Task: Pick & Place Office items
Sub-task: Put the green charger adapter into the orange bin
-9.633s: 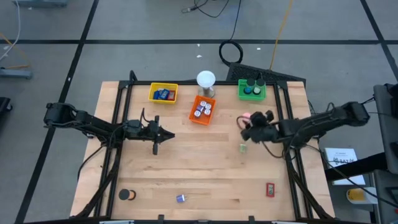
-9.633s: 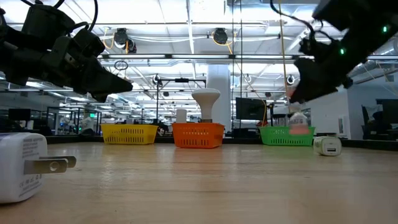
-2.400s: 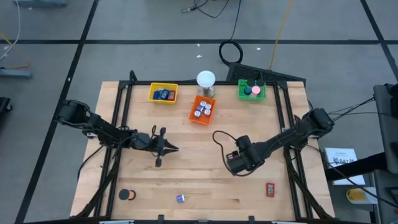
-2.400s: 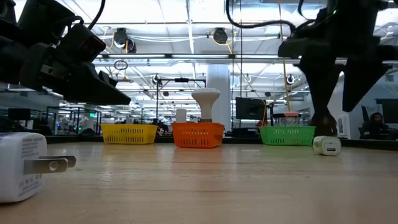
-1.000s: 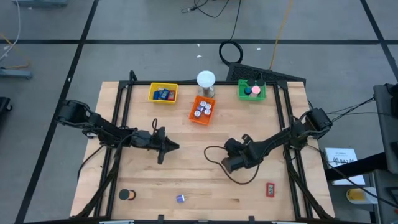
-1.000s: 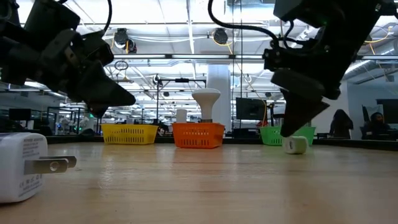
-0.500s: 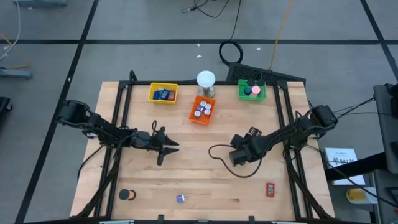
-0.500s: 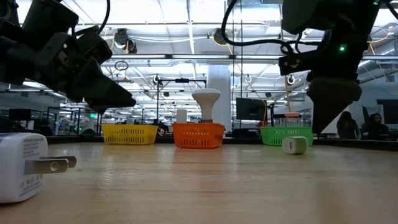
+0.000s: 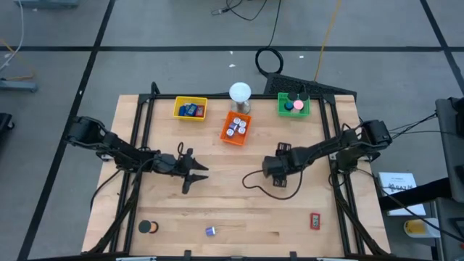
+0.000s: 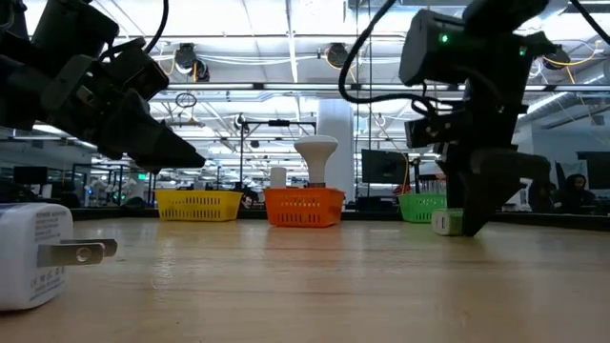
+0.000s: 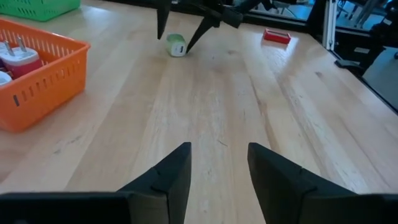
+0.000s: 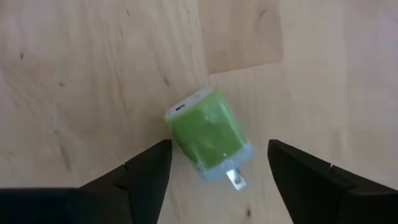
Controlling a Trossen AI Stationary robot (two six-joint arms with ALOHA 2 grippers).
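- Fingers (image 12: 143,177) of the right gripper (image 12: 217,180) stand spread, released, straddling a green-and-white charger plug (image 12: 210,140) that lies free on the wood between them, prongs toward the lower frame edge
- Right gripper points down at centre-right of the table (image 9: 217,210) in the high view, its arm stretching to the right edge, a black cable (image 9: 254,180) looping beside it
- Left gripper (image 11: 217,165) has its fingers parted and empty, hovering over bare wood left of centre, arm reaching in from the left
- Orange tray (image 9: 235,127), yellow tray (image 9: 190,109) and green tray (image 9: 293,105) sit along the upper edge; a black roll (image 9: 147,227), small blue piece (image 9: 210,231) and red block (image 9: 315,220) lie near the lower edge
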